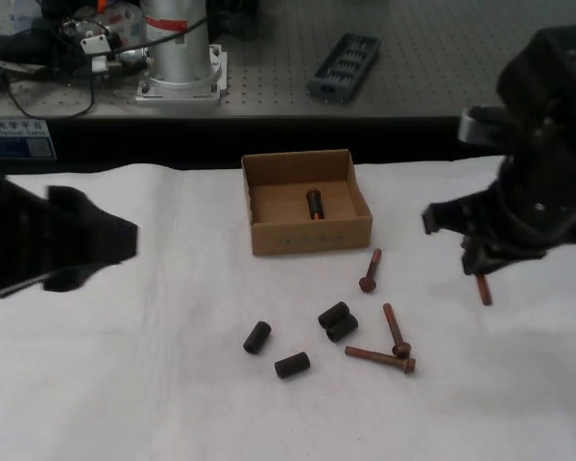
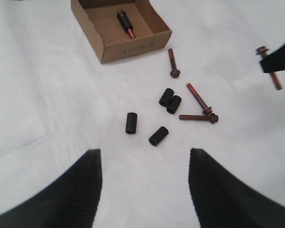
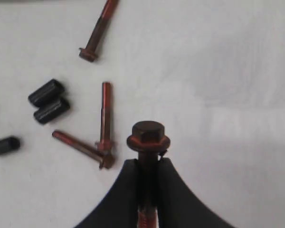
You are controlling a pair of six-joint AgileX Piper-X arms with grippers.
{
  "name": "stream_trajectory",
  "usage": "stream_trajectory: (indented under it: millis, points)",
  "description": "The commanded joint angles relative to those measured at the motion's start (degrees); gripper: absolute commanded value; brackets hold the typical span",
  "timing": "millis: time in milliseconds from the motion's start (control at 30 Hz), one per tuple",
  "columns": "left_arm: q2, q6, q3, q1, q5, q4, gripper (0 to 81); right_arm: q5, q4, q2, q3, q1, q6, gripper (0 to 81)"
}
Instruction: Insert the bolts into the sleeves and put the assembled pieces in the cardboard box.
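Note:
The cardboard box (image 1: 312,235) sits on the white cloth at the middle back, with one assembled bolt and sleeve (image 1: 314,204) lying inside. Several black sleeves (image 1: 292,365) lie loose in front of it, two of them side by side (image 2: 170,100). Three copper bolts (image 1: 395,329) rest just right of the sleeves. My right gripper (image 3: 147,164) hangs above the cloth at the right, shut on a fourth bolt (image 3: 147,137), which it holds near the head. My left gripper (image 2: 143,154) is open at the left, with nothing between its fingers, well short of the sleeves.
Behind the cloth runs a dark perforated bench with a metal column base (image 1: 178,58), cables and a dark ribbed case (image 1: 344,62). The white cloth (image 1: 154,384) lies bare at the front left and the far right.

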Motion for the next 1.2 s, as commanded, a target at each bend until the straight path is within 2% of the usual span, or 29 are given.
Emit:
stream_trajectory:
  millis: [0, 133, 333, 467, 733, 1000, 1167]
  points:
    - [4.7, 0.6, -0.2, -0.4, 1.3, -3.4, 40.2, -1.3, 0.0, -2.4, 0.7, 0.0, -1.0, 2.8]
    - [12.5, 1.2, -0.2, -1.9, 2.7, -9.1, 40.2, -2.5, 0.7, -14.3, 6.3, 0.0, -1.2, 2.8]
    - [24.7, 6.9, -1.9, -7.0, 2.6, -13.8, 40.2, -3.0, 1.7, -28.7, 9.0, 0.0, -1.2, 2.8]
    - [32.7, 10.4, -5.0, -10.0, -2.2, -13.8, 40.2, -3.0, 2.7, -33.9, 9.2, 0.0, -1.2, 2.8]
    - [44.6, 15.7, -12.8, -11.0, -4.2, -13.6, 40.2, -3.1, 5.6, -35.1, 9.2, 0.0, -1.2, 2.8]
    - [48.0, 19.9, -15.6, -11.0, -10.9, -12.3, 40.2, -4.3, 5.8, -34.9, 9.2, 0.0, -1.2, 2.8]
    - [48.7, 19.9, -15.6, -11.0, -11.9, -12.3, 40.2, -4.6, 5.9, -34.2, 9.2, 0.0, -1.2, 2.8]
